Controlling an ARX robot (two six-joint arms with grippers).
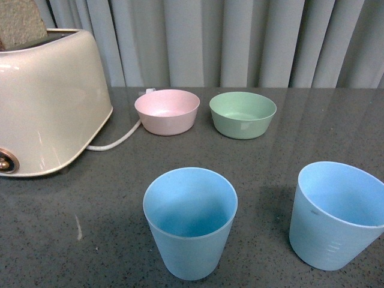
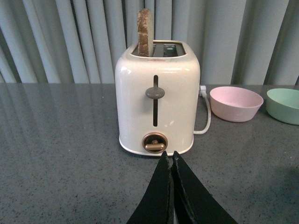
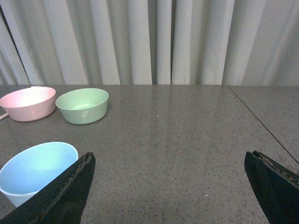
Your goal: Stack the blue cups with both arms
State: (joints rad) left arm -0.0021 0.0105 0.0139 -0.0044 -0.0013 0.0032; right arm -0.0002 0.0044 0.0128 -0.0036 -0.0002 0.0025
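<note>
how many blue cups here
2. The centre blue cup stands in front of the pink bowl; the right blue cup stands apart to its right, partly cropped. None seem hidden.

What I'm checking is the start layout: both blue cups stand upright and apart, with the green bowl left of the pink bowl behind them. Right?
No: the front view shows the green bowl right of the pink bowl. The left blue cup and the right blue cup do stand upright and apart, bowls behind them.
</note>
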